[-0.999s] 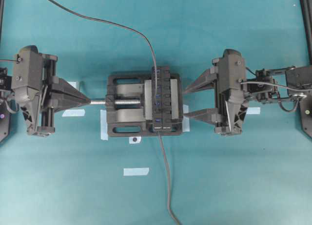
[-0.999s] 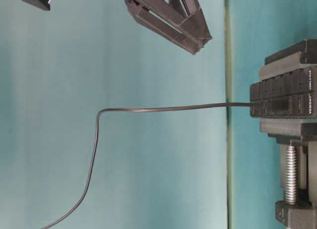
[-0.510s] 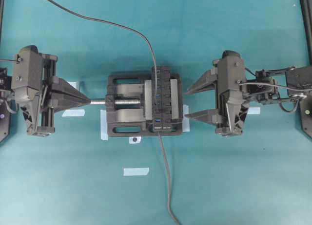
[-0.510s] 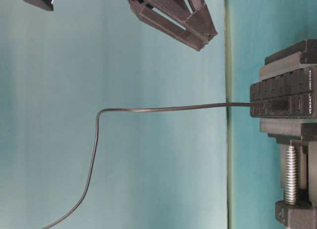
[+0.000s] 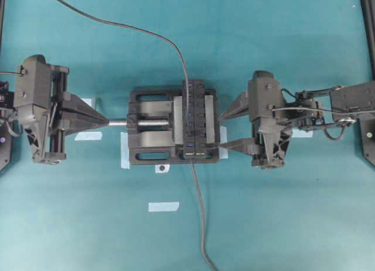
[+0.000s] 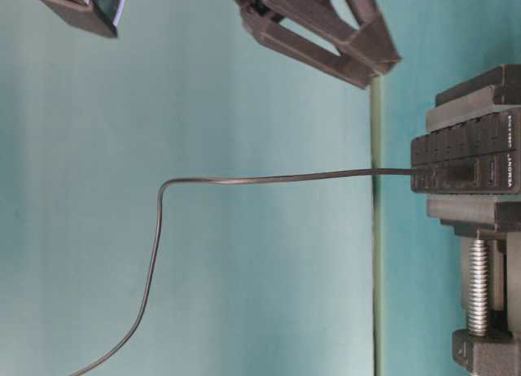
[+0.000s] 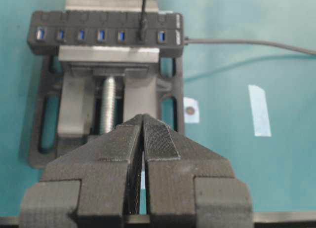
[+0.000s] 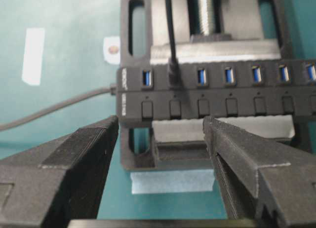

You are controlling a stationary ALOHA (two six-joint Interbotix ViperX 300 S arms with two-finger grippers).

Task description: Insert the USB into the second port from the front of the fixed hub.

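- Overhead view: the hub (image 5: pixel 195 119) lies clamped in a black vise (image 5: pixel 153 128) at the middle of the teal desk (image 5: pixel 281 224). A thin black cable (image 5: pixel 140 31) curves in from the far left and drops to the hub; a thicker lead (image 5: pixel 200 215) leaves the hub's near end. The left claw (image 5: pixel 104 121) sits left of the vise, its tips pressed together with nothing between them, pointing at the vise screw (image 5: pixel 128 122). The right claw (image 5: pixel 221 130) sits at the vise's right side, spread wide and holding nothing, its tips close to the vise edge.
- Table-level view: the cable (image 6: pixel 269 178) rises from the lower left, bends sharply and runs across to the hub (image 6: pixel 466 163), which carries white print at one end. The right claw's fingers (image 6: pixel 358 50) hang above and apart from the hub.
- Left wrist view: the plug (image 7: pixel 142 30) stands in the second port (image 7: pixel 141 36) from the end where the lead comes out, between blue slots. The closed claw (image 7: pixel 143 120) points at the vise.
- Right wrist view: the plug (image 8: pixel 173 70) sits in the second port (image 8: pixel 174 78) from the printed end. The open fingers (image 8: pixel 79 144) flank the hub's near side without touching it.
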